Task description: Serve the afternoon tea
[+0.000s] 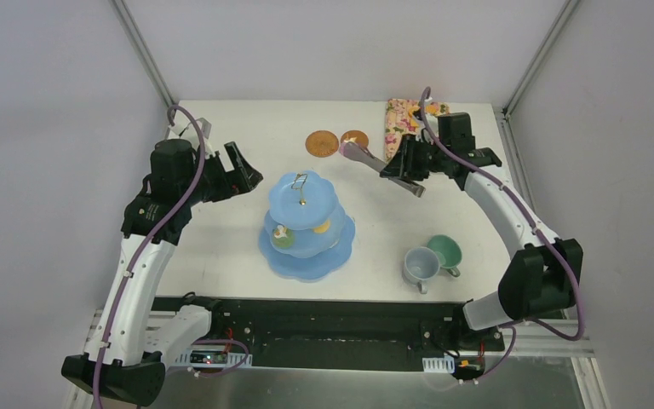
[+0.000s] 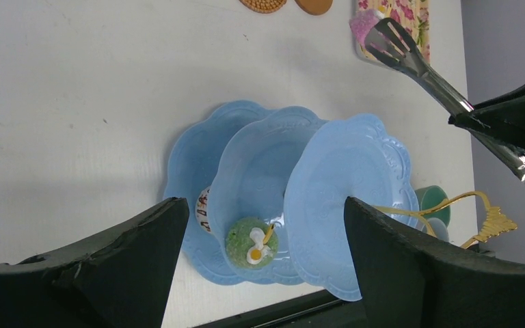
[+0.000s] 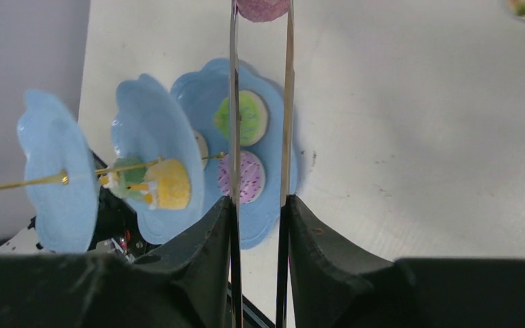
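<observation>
White matte surface, grey walls: the right tool [image 3: 258,213] is pressed onto smooth metal tongs [image 2: 424,70], whose tips pinch a soft-looking pink donut [image 3: 263,7] over the far side, by the round brown coasters [image 1: 321,142]. To do this well, hold an even squeeze, carry the donut level to the glossy blue scalloped stand [image 1: 306,226] mid-surface, and lower it onto a bare tier, clear of the thin gold stem [image 3: 20,185]. The left tool [image 1: 243,175] hangs spread and empty beside the stand.
</observation>
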`<state>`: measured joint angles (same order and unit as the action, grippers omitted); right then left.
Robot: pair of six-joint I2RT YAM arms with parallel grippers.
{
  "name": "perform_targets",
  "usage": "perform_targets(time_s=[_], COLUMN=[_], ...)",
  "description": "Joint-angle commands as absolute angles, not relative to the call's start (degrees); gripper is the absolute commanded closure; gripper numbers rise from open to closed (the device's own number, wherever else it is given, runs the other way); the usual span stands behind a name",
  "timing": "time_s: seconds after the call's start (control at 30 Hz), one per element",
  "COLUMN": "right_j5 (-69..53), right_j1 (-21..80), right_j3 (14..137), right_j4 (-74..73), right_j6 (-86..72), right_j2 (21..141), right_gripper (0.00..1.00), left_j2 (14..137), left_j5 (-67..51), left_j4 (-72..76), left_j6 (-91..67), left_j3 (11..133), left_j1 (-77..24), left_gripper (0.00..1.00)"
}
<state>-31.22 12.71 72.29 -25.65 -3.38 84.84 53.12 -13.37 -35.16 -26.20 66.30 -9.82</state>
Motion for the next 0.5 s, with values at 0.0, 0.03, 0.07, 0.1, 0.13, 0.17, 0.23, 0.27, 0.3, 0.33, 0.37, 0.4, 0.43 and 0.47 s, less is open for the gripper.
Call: perform_targets(time_s=[0.0, 0.03, 0.07, 0.1, 0.13, 0.17, 0.23, 0.27, 0.3, 0.33, 0.37, 0.4, 0.43, 0.47], right_j5=[-35.8, -36.8, -37.8, -38.5, -39.4, -40.1, -41.1, -41.7, -42.1, -42.4, -42.7, -43.0, -43.4, -43.8], right_j1=[16.5, 17.2, 18.0, 18.7, 19.4, 19.9, 20.8, 21.0, 21.2, 21.2, 21.3, 21.3, 21.3, 21.3], right_j3=[72.8, 72.6, 72.4, 72.1, 71.6, 71.1, 69.7, 69.0, 68.1, 67.3, 66.3, 65.4, 64.6, 63.8], right_j4=[-20.8, -20.7, -20.5, -20.4, -20.0, -19.9, -19.9, -19.9, -19.9, -19.8, -19.7, -19.6, -19.7, -19.9], right_j6=[-1.8, -2.1, -2.6, -3.1, -3.7, -4.2, -5.3, -5.8, -6.4, -7.0, -7.6, -8.2, -8.8, -9.3], right_j2=[81.2, 81.2, 81.1, 80.9, 80.5, 80.0, 78.8, 78.1, 77.1, 75.9, 74.8, 73.5, 72.1, 71.0], right_gripper=[0.71, 0.71, 0.71, 0.71, 0.71, 0.71, 0.71, 0.71, 0.71, 0.71, 0.71, 0.71, 0.71, 0.71], left_j2=[52.2, 52.2, 52.1, 52.3, 52.3, 52.3, 52.2, 52.2, 52.1, 52.0, 51.9, 51.8, 51.7, 51.7], left_j5=[-14.9, -15.0, -15.1, -15.2, -15.3, -15.3, -15.4, -15.5, -15.5, -15.5, -15.5, -15.5, -15.4, -15.5], left_j4=[-35.8, -36.0, -36.1, -36.3, -36.3, -36.3, -36.4, -36.4, -36.5, -36.5, -36.5, -36.5, -36.5, -36.4], left_j6=[-27.1, -27.1, -27.1, -27.1, -27.2, -27.3, -27.5, -27.5, -27.6, -27.7, -27.8, -27.8, -27.9, -28.0], left_j3=[69.0, 69.2, 69.4, 69.5, 69.6, 69.7, 69.7, 69.6, 69.5, 69.5, 69.4, 69.2, 69.0, 68.9], left_j1=[-10.5, -10.5, -10.5, -10.5, -10.5, -10.5, -10.5, -10.5, -10.5, -10.5, -10.5, -10.5, -10.5, -10.5], left_gripper=[0.12, 0.12, 0.13, 0.13, 0.13, 0.13, 0.13, 0.13, 0.13, 0.13, 0.13, 0.13, 0.13, 0.13])
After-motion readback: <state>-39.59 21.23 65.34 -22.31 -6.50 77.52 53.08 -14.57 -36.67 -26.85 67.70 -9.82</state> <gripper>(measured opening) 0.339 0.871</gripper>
